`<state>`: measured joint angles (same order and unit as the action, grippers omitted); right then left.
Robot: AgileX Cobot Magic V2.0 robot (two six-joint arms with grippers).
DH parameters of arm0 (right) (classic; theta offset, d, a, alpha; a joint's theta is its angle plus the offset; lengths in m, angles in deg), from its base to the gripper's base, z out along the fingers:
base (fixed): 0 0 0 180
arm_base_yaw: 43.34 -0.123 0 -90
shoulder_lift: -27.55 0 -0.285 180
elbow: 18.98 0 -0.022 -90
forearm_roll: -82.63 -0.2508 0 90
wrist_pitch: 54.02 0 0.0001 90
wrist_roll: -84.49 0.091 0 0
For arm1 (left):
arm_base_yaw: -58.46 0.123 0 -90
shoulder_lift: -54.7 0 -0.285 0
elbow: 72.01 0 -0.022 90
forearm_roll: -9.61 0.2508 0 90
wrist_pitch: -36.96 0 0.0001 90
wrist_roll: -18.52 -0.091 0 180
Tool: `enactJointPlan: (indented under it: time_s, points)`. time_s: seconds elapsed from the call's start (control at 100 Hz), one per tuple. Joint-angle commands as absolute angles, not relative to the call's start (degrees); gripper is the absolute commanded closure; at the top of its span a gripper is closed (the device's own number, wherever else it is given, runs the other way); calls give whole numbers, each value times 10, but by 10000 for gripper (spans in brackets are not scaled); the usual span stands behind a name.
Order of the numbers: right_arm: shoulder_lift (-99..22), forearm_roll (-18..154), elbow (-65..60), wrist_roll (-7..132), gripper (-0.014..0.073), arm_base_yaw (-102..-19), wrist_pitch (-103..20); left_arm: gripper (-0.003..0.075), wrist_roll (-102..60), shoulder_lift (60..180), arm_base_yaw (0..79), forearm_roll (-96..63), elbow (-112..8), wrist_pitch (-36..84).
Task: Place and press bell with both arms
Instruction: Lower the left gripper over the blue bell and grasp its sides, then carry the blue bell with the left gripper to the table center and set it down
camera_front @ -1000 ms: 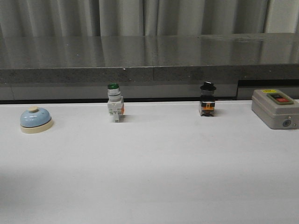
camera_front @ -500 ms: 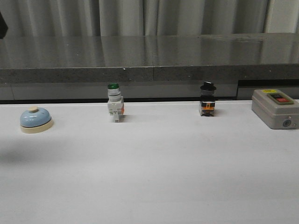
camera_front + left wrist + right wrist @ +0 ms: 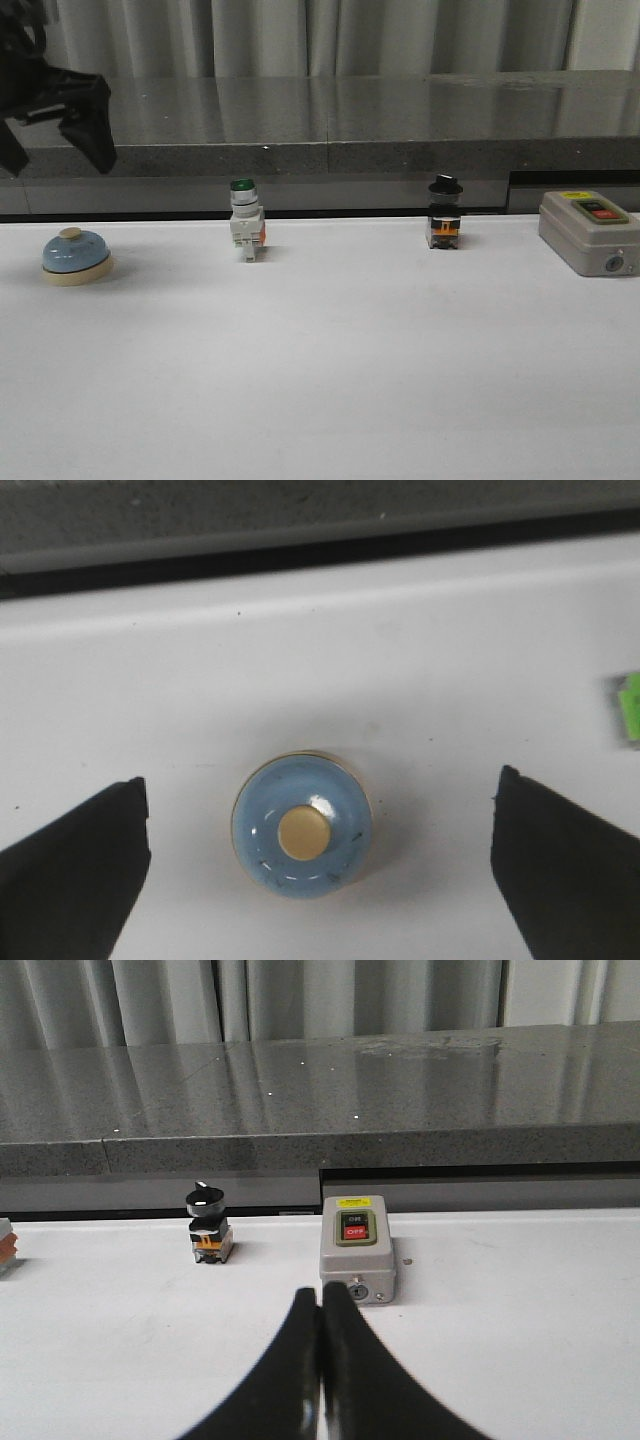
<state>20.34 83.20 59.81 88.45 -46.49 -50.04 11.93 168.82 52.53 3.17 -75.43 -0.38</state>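
Observation:
The light-blue dome bell (image 3: 76, 256) with cream base and button stands on the white table at the far left. My left gripper (image 3: 55, 160) hangs well above it, open and empty. In the left wrist view the bell (image 3: 302, 823) lies between the two spread black fingertips (image 3: 70, 870), seen from above at a slant. My right gripper (image 3: 321, 1295) is shut and empty, well above the table, pointing at the grey switch box. It is out of the front view.
A green-capped white push-button switch (image 3: 245, 230) and a black-knobbed switch (image 3: 444, 215) stand along the back of the table. A grey ON/OFF switch box (image 3: 590, 232) sits at the far right, also in the right wrist view (image 3: 357, 1249). A dark stone ledge (image 3: 330, 125) runs behind.
My left arm has come into the front view at the upper left, above the bell. The bell and the switches have not moved.

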Motion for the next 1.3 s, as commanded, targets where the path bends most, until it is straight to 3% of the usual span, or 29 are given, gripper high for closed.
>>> enactJointPlan:
  time_s: [0.0,0.84,0.93,1.15,1.29]
  points:
    - [214,834,589,883,654,-461,-550,68,119,1684,526,38,-775,16]
    - [214,834,589,883,654,-461,-550,78,119,1790,526,38,-775,20]
    - [214,834,589,883,654,-461,-550,146,119,1790,526,41,-775,20]
    - [214,834,589,883,654,-461,-550,481,118,1787,526,45,-777,13]
    - [214,834,589,883,654,-461,-550,522,110,1763,525,45,-777,2]
